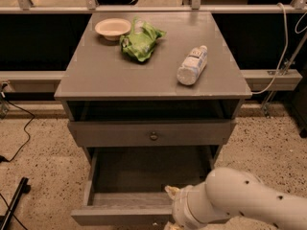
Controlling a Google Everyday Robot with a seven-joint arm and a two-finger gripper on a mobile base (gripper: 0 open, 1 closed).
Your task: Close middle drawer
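Note:
The middle drawer (120, 216) is pulled far out at the bottom of the grey cabinet (86, 85). Its long shallow box is empty and its low face panel is nearest the camera. Its knob shows just left of my gripper. My white arm (240, 202) comes in from the lower right. My gripper (170, 222) is at the bottom edge of the view, right at the middle of the drawer's face panel. Above it, the taller-faced drawer with a dark knob (153, 136) sticks out slightly.
On the cabinet top lie a white bowl (112, 28), a green bag (140, 41) and a plastic bottle (192, 65) on its side. A black cable (19, 128) and a dark leg (13, 202) lie on the speckled floor at left. A rail and a white cord (283, 56) are at right.

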